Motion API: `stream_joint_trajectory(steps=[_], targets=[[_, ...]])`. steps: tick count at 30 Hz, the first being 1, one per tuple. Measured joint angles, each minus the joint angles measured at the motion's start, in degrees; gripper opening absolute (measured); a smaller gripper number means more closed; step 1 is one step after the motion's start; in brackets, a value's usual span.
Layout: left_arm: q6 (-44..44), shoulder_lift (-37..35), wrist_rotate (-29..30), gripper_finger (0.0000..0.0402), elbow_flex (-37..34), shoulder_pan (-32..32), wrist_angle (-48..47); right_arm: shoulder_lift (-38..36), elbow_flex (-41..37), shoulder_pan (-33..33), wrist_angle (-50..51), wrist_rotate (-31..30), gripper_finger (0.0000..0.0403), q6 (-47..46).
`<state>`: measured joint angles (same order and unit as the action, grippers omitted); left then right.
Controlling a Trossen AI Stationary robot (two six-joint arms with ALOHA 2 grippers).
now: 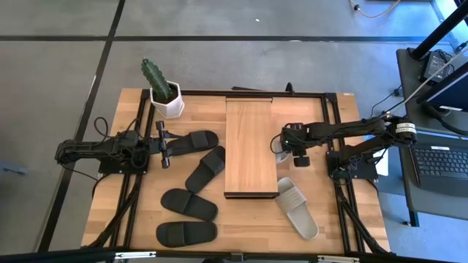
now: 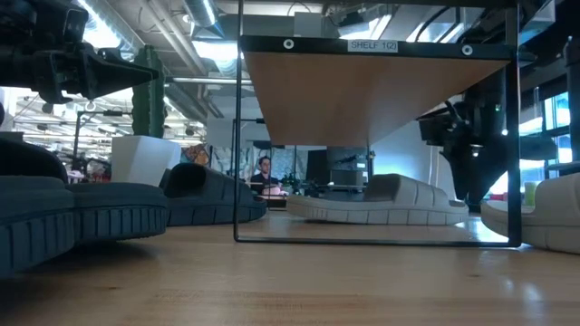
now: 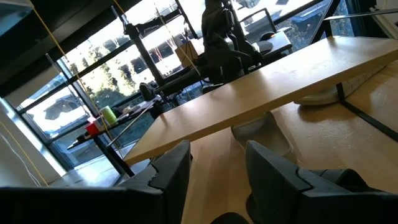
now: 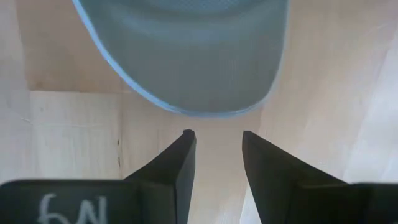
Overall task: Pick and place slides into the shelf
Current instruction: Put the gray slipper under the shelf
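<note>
The shelf (image 1: 248, 146) stands mid-table, a light plank on a thin dark frame (image 2: 376, 81). One beige slide (image 2: 367, 201) lies on the table under the plank; its rounded end (image 4: 193, 56) sticks out toward my right gripper (image 4: 217, 140). That gripper is open, pointing down a little above the table just short of that end, not touching (image 1: 287, 144). The second beige slide (image 1: 296, 207) lies flat off the shelf's near right corner. Several black slides (image 1: 191, 141) (image 1: 206, 168) (image 1: 189, 203) lie left of the shelf. My left gripper (image 1: 170, 144) hovers open beside the farthest black slide (image 3: 217, 155).
A potted cactus in a white pot (image 1: 164, 91) stands at the far left of the table. A dark frame runs along the table's edges (image 1: 333, 109). Bare wood lies right of the shelf (image 1: 307, 175). A laptop (image 1: 442, 164) sits beyond the right edge.
</note>
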<state>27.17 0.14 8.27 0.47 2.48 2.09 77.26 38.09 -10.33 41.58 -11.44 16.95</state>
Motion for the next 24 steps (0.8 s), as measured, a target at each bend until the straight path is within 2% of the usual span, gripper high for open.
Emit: stream_joint_trajectory(steps=[7,15,24], targets=[[0.00,0.02,0.00,0.0147,0.00,0.00,-0.09,3.46,0.00,-0.07,-1.59,0.01,0.0133,-0.13],[-0.10,0.00,0.00,0.0147,0.00,0.01,-0.09,4.02,0.04,-0.07,-6.50,1.28,0.0133,0.02],[-0.17,0.02,0.00,0.0147,0.00,0.01,-0.09,4.02,0.04,1.01,-11.20,9.51,0.0133,-0.38]])
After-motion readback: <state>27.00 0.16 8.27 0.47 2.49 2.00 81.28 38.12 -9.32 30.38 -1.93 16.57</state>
